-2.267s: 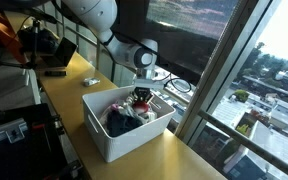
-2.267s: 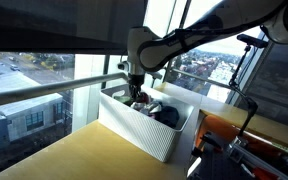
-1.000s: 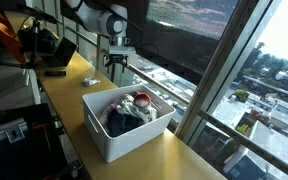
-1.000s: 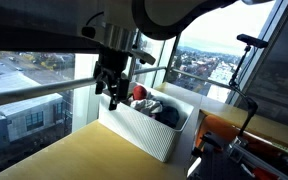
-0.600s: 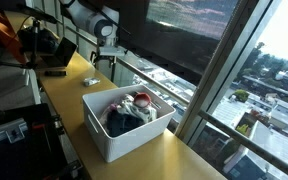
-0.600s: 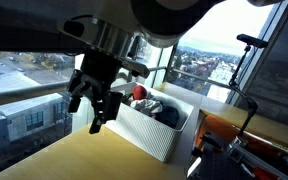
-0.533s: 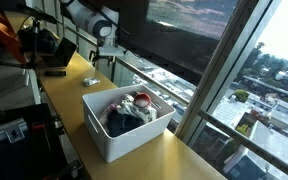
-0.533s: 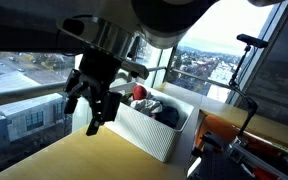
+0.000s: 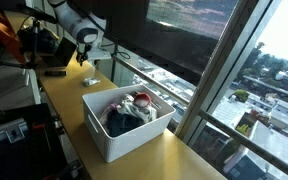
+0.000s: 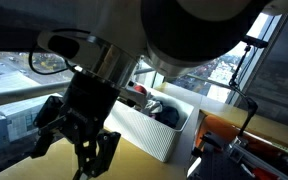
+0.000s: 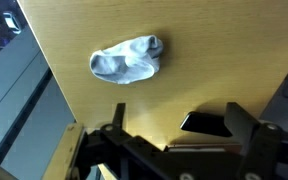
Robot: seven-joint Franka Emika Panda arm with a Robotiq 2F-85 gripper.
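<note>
My gripper [image 11: 181, 128] stands open and empty, its two dark fingers [image 11: 247, 122] rising from the bottom of the wrist view. It hangs above the wooden table [image 11: 214, 50], apart from everything on it. A crumpled white-grey sock [image 11: 127, 58] lies on the wood ahead of the fingers. A flat black object [image 11: 209, 122] lies on the table below the space between the fingers. In an exterior view the gripper [image 9: 87, 57] hovers over the sock [image 9: 90, 81], well away from the white bin [image 9: 102, 135]. The gripper [image 10: 79, 150] fills the foreground in an exterior view.
The white bin [image 10: 144, 132] holds a dark cloth [image 10: 168, 117] and a red-and-white item [image 10: 137, 92]. Large windows with a rail [image 9: 169, 95] run along the table's far side. A black flat thing [image 9: 56, 71] and equipment [image 9: 39, 40] sit at the table's end.
The gripper has lifted out of the bin and travelled along the table to above the sock, and has opened. Some of the bin's contents have moved.
</note>
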